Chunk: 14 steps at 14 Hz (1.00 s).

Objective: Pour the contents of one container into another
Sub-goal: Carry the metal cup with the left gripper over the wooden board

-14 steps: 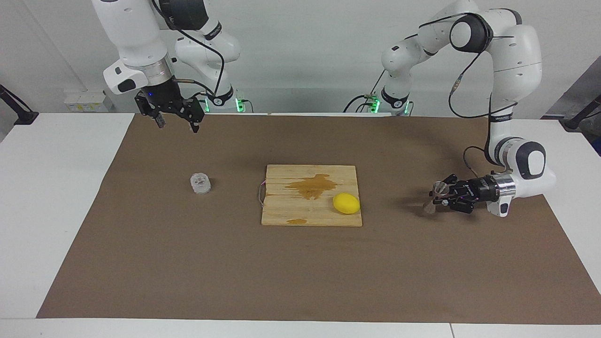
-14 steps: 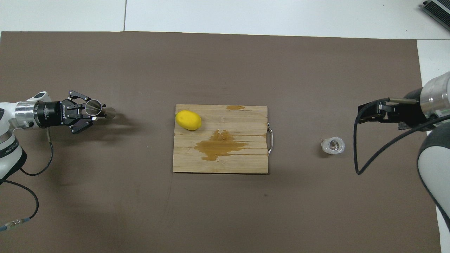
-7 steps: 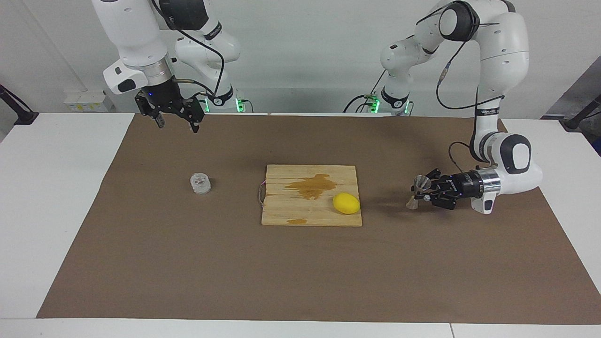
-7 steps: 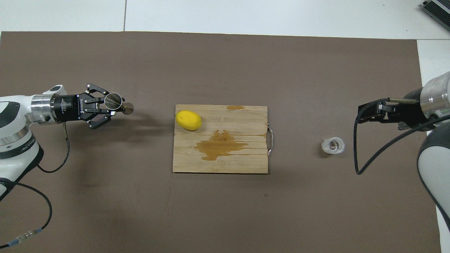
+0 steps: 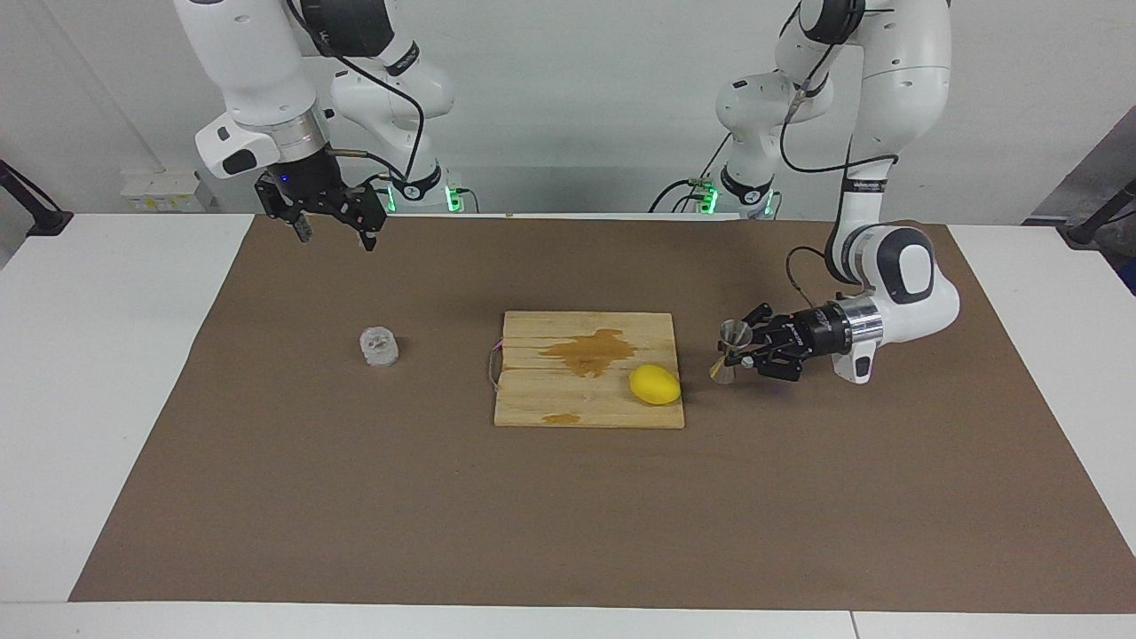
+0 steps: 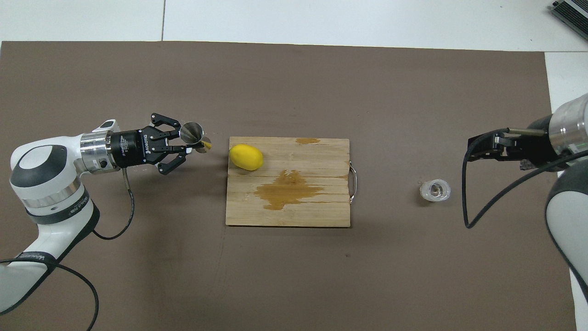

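My left gripper (image 5: pixel 742 353) (image 6: pixel 189 146) is shut on the waist of the small steel jigger (image 5: pixel 733 335) (image 6: pixel 191 132). It holds the jigger a little tilted, well above the brown mat, beside the end of the cutting board nearest the left arm. The bumpy clear glass cup (image 5: pixel 380 347) (image 6: pixel 435 191) stands alone on the mat toward the right arm's end. My right gripper (image 5: pixel 335 234) (image 6: pixel 477 147) hangs open and empty, high over the mat and apart from the cup.
A wooden cutting board (image 5: pixel 541 399) (image 6: pixel 294 214) with a brown wet stain lies mid-table. A yellow lemon (image 5: pixel 655 384) (image 6: pixel 246 156) rests on it, close to the held jigger. The brown mat (image 5: pixel 568 515) covers the white table.
My left arm has carried the jigger across the mat from the left arm's end of the table to just beside the board and the lemon. The right arm and the cup have not moved.
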Available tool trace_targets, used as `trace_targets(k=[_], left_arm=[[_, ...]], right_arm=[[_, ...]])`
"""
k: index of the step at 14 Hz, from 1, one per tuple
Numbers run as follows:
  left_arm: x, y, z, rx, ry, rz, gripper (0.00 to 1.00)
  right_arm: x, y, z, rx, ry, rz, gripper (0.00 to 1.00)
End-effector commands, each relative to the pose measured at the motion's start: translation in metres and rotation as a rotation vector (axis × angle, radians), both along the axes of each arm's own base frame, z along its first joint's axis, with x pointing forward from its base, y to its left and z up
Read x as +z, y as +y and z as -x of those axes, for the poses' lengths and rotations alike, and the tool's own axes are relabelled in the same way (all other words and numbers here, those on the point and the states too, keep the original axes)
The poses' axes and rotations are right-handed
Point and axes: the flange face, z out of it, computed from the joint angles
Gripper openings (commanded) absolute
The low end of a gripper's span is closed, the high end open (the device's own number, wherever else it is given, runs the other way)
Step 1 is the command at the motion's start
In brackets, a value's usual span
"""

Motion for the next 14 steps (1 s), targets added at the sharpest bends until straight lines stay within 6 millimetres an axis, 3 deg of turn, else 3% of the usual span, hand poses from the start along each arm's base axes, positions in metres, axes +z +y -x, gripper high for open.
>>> trace_targets(k=[1,7,11,14], left_arm=[[0.011,-0.031,0.028,0.072,0.03,-0.012,0.06],[0.007,-0.104,0.049,0.112,0.046,0.0,0.03],[-0.007,-0.145,0.065,0.139,-0.003,0.026,0.02],[-0.024,-0.159,0.08,0.171,-0.023,0.031,0.02]], right_arm=[[0.001,-0.005,-0.001,0.011,0.011,-0.02,1.0],[0.001,-0.005,-0.001,0.011,0.011,-0.02,1.0],[0.001,-0.005,-0.001,0.011,0.011,-0.02,1.0],[0.001,-0.005,-0.001,0.011,0.011,-0.02,1.0]])
